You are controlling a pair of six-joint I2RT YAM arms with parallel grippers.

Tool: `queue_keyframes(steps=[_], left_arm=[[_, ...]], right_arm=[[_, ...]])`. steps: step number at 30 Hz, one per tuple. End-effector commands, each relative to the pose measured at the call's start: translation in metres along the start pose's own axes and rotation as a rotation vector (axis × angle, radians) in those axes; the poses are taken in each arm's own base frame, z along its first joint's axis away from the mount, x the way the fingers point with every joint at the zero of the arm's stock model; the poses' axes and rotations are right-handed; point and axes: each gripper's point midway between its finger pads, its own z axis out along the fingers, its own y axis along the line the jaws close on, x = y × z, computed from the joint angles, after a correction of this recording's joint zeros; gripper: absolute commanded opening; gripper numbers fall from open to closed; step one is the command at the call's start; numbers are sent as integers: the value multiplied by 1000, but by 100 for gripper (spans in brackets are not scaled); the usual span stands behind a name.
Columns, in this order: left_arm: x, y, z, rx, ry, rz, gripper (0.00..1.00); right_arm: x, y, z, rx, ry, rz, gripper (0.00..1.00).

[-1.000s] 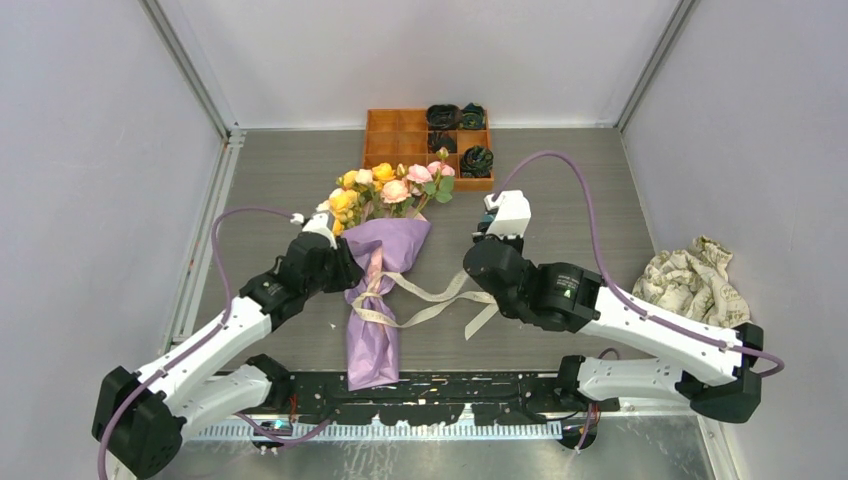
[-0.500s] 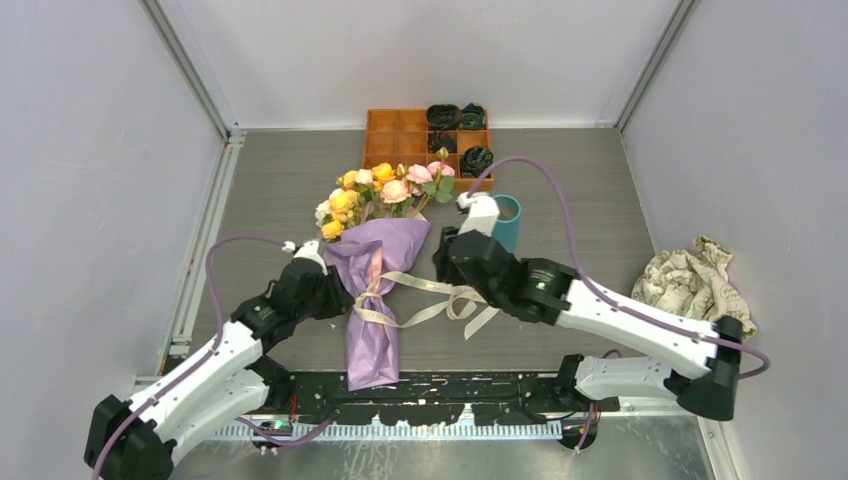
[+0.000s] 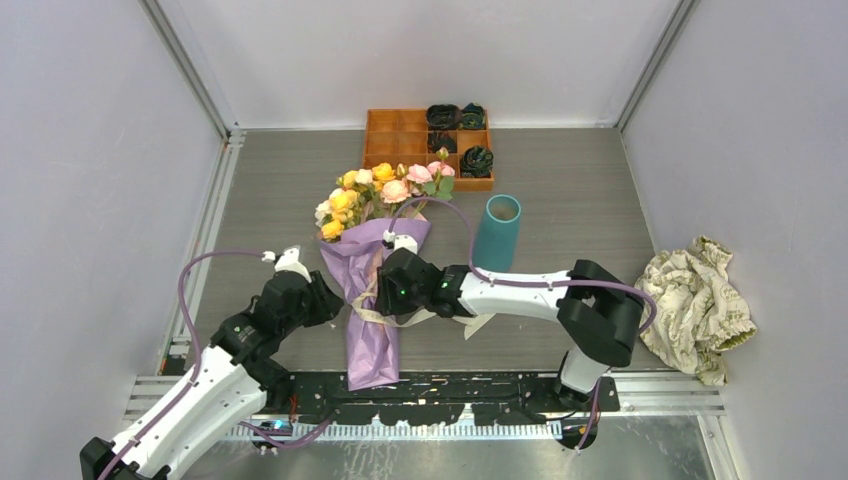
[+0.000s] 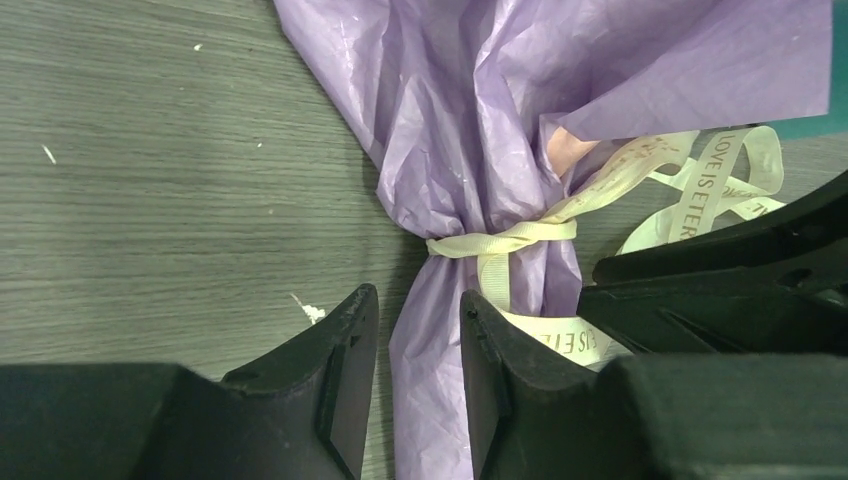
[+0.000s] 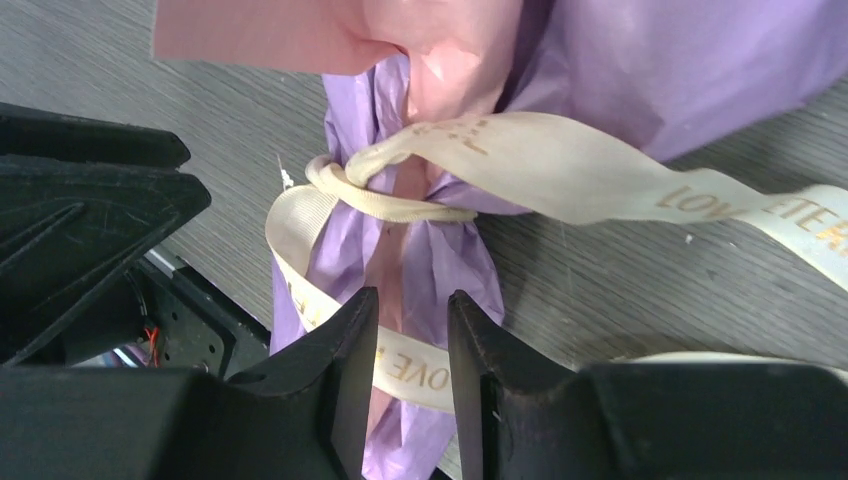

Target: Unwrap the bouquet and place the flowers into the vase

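The bouquet (image 3: 370, 345) lies on the table in purple paper, its stem end toward the arms. Its flowers (image 3: 385, 188), yellow, pink and cream roses, point toward the far side. A cream ribbon (image 4: 500, 240) is knotted round the narrow waist, with printed tails trailing right (image 5: 560, 165). My left gripper (image 3: 325, 300) is at the waist from the left, open, with its fingers empty just left of the purple paper. My right gripper (image 3: 385, 290) comes from the right, open, its fingers over ribbon and paper (image 5: 412, 300). The teal vase (image 3: 497, 233) stands upright right of the bouquet.
An orange compartmented tray (image 3: 400, 130) with dark rosettes (image 3: 476, 158) sits at the back wall. A crumpled beige patterned cloth (image 3: 700, 305) lies at the right wall. The black mounting rail (image 3: 450, 385) runs along the near edge under the wrap's tail.
The right arm swung left from in front of the vase to the bouquet's tied waist, uncovering the vase, and its jaws opened. The left gripper slid nearer along the wrap to the knot.
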Motion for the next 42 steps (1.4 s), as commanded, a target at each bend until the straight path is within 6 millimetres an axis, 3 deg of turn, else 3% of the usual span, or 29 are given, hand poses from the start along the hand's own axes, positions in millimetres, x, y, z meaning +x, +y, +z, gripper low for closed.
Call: queue_keyframes(steps=[1, 13, 21, 32, 38, 42], left_arm=[[0, 4, 0, -16, -12, -13, 37], [4, 4, 4, -13, 0, -18, 37], [4, -1, 10, -3, 11, -20, 37], [7, -1, 16, -4, 25, -20, 37], [11, -1, 21, -1, 38, -22, 37], [12, -2, 24, -3, 46, -23, 37]], right_arm=[[-30, 38, 5, -116, -83, 11, 37], [-58, 15, 19, 69, -161, -105, 36], [-43, 2, 26, 107, -120, -115, 33], [-34, 5, -4, 57, -135, -82, 34], [-33, 2, -15, 50, -148, -72, 44], [-30, 5, -17, 43, -141, -80, 45]])
